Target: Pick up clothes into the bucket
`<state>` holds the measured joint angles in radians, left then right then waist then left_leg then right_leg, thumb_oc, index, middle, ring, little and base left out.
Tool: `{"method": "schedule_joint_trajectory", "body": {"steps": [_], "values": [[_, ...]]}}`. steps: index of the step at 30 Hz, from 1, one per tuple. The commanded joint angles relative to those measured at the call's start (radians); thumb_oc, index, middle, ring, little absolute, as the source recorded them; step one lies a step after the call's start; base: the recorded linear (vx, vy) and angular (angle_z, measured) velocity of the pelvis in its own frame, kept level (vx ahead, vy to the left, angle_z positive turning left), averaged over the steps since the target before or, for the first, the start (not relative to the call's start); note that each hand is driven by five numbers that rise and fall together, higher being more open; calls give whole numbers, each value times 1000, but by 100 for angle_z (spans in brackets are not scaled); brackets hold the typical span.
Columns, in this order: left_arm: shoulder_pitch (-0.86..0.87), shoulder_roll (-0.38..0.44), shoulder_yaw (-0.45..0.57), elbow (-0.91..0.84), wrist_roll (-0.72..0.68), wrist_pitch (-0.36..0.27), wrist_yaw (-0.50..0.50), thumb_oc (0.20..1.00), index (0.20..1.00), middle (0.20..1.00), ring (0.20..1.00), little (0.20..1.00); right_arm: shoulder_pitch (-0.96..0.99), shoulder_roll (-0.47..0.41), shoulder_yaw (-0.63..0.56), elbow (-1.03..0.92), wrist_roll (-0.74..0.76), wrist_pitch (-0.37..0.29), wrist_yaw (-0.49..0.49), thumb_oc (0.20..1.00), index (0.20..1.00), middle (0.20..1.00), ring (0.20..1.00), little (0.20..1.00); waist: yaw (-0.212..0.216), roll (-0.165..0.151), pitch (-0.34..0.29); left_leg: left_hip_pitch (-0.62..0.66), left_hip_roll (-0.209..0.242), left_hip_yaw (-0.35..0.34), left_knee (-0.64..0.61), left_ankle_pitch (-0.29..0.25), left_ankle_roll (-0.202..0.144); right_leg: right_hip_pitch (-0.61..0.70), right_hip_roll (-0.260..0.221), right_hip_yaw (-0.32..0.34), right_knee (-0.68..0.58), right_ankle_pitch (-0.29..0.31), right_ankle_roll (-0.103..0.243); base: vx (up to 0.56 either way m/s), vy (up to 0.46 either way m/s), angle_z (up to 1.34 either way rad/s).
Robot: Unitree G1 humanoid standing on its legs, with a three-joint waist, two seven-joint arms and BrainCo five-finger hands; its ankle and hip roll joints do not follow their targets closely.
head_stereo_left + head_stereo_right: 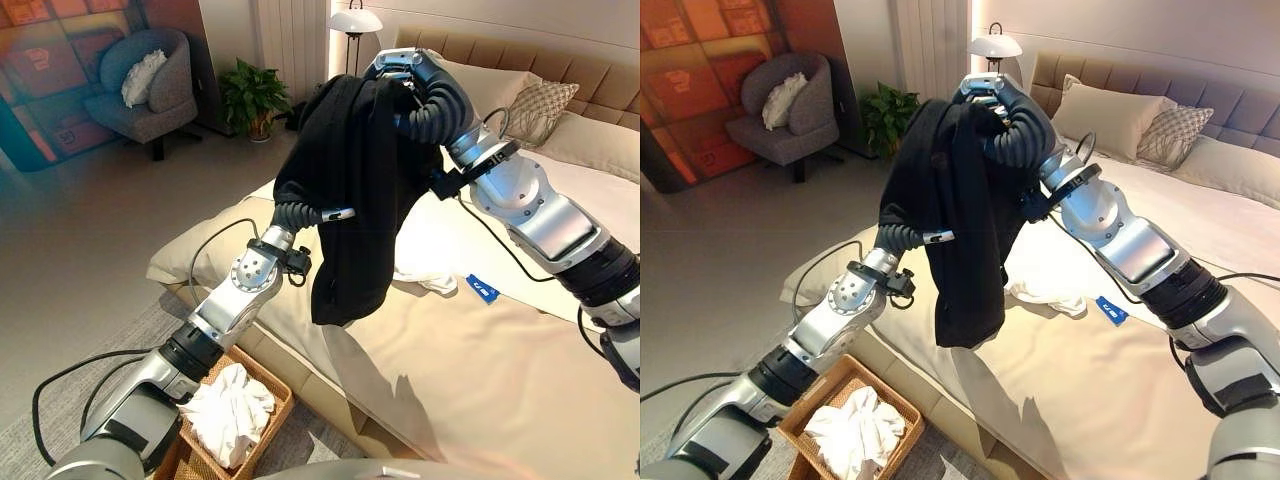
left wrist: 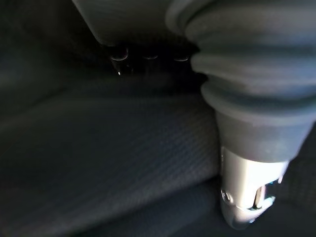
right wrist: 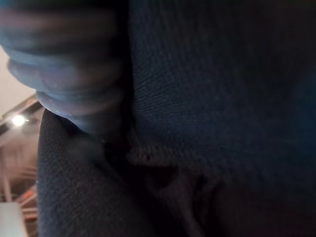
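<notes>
A black garment (image 1: 350, 190) hangs in the air over the near edge of the bed (image 1: 480, 380), held up between both arms. The right hand (image 1: 395, 66) sits at the top of it, at about 12 o'clock in the left eye view, with cloth hanging from it; its fingers show above the fabric, curled over its top. The left hand (image 1: 300, 213) goes into the garment from 9 o'clock, and whether its fingers are open or closed cannot be told. Both wrist views look onto dark woven cloth pressed close.

The garment looks soft, limp and fairly light; it folds and trails down in a long tail toward 6 o'clock. It will likely sag and slide off a flat palm, so a bunched pinch near the top fold seems the safest hold.

The wicker basket (image 1: 270, 385) stands on the floor at 7 o'clock, below the left arm, with white clothes (image 1: 232, 410) already in it. Another white cloth (image 1: 425, 280) lies on the bed just behind the hanging tail. A small blue tag (image 1: 483, 290) lies on the sheet at 4 o'clock; its print is too small to read.
</notes>
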<state>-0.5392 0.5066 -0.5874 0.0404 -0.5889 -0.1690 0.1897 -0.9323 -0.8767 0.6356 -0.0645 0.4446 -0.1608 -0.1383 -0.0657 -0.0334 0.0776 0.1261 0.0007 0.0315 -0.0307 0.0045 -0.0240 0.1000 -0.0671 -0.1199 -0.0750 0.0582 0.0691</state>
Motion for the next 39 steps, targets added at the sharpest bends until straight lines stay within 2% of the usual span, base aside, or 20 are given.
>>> {"method": "schedule_joint_trajectory", "body": {"steps": [1, 3, 10, 17, 21, 22, 29, 30, 31, 32, 35, 39], "values": [[-157, 31, -98, -33, -154, -28, -53, 1000, 1000, 1000, 1000, 1000, -35, -21, -20, -39, 99, -34, 6, 200, 200, 200, 200, 200, 18, -34, -17, -57, 5, -36, 76, -29, -23, -16, -52, -48, 114, -56, 62, 0, 0, 0], [-178, 44, -148, -56, -239, -17, -80, 1000, 1000, 1000, 1000, 1000, -32, -13, 6, -52, 142, -33, 18, 200, 200, 200, 200, 200, 17, -35, -17, -59, 6, -36, 76, -27, -24, -16, -52, -49, 114, -54, 62, 0, 0, 0], [-252, 77, -287, -89, -382, 9, -139, 1000, 1000, 1000, 1000, 1000, -37, -3, 99, -96, 265, -27, 76, 200, 200, 200, 200, 200, 15, -36, -14, -62, 6, -40, 74, -22, -28, -17, -52, -52, 113, -53, 62, 0, 0, 0], [-380, 130, -444, -109, -409, 45, -224, 1000, 1000, 1000, 1000, 1000, -65, -7, 159, -104, 318, -32, 105, 200, 200, 200, 200, 200, 8, -31, -13, -60, 6, -38, 74, -21, -29, -16, -53, -54, 113, -52, 66, 0, 0, 0], [-380, 118, -457, -97, -399, 41, -221, 1000, 1000, 1000, 1000, 1000, -65, -3, 164, -108, 322, -36, 106, 200, 200, 200, 200, 200, 8, -32, -11, -60, 5, -39, 74, -21, -29, -17, -53, -54, 116, -52, 66, 0, 0, 0], [-369, 108, -448, -93, -390, 38, -216, 200, 200, 200, 200, 200, -59, 0, 158, -117, 321, -36, 108, 200, 200, 200, 200, 200, 8, -34, -10, -59, 5, -40, 73, -21, -29, -16, -53, -53, 117, -52, 66, 0, 0, 0], [-284, 59, -371, -71, -372, 26, -194, 200, 200, 200, 200, 200, -10, 7, 106, -137, 293, -41, 95, 200, 200, 200, 200, 200, 10, -39, -9, -61, 4, -40, 72, -22, -26, -17, -55, -55, 120, -56, 65, 0, 0, 0], [-250, 45, -335, -71, -373, 21, -186, 200, 200, 200, 200, 200, 5, 7, 79, -142, 271, -43, 86, 498, 498, 498, 498, 498, 10, -40, -9, -60, 3, -40, 72, -23, -24, -16, -56, -54, 120, -57, 65, 0, 0, 0], [-226, 38, -313, -70, -376, 19, -179, 200, 200, 200, 200, 200, 18, 7, 60, -141, 258, -43, 77, 884, 884, 884, 884, 884, 10, -41, -8, -60, 3, -40, 73, -24, -23, -16, -56, -54, 121, -58, 64, 0, 0, 0], [-208, 34, -294, -71, -379, 17, -174, 200, 200, 200, 200, 200, 28, 5, 47, -141, 250, -43, 75, 1000, 1000, 1000, 1000, 1000, 11, -42, -9, -60, 2, -40, 74, -26, -23, -15, -56, -54, 122, -59, 64, 0, 0, 0], [-152, 22, -252, -79, -398, 19, -170, 200, 200, 200, 200, 200, 62, -10, 1, -136, 219, -39, 56, 1000, 1000, 1000, 1000, 1000, 10, -45, -12, -58, 1, -41, 74, -29, -20, -13, -57, -54, 124, -61, 64, 0, 0, 0], [-77, 47, -195, -116, -418, 27, -183, 200, 200, 200, 200, 200, 129, -39, -88, -119, 183, -37, 25, 1000, 1000, 1000, 1000, 1000, 12, -45, -15, -54, 1, -43, 74, -31, -19, -10, -58, -55, 124, -62, 64, 0, 0, 0]]}}
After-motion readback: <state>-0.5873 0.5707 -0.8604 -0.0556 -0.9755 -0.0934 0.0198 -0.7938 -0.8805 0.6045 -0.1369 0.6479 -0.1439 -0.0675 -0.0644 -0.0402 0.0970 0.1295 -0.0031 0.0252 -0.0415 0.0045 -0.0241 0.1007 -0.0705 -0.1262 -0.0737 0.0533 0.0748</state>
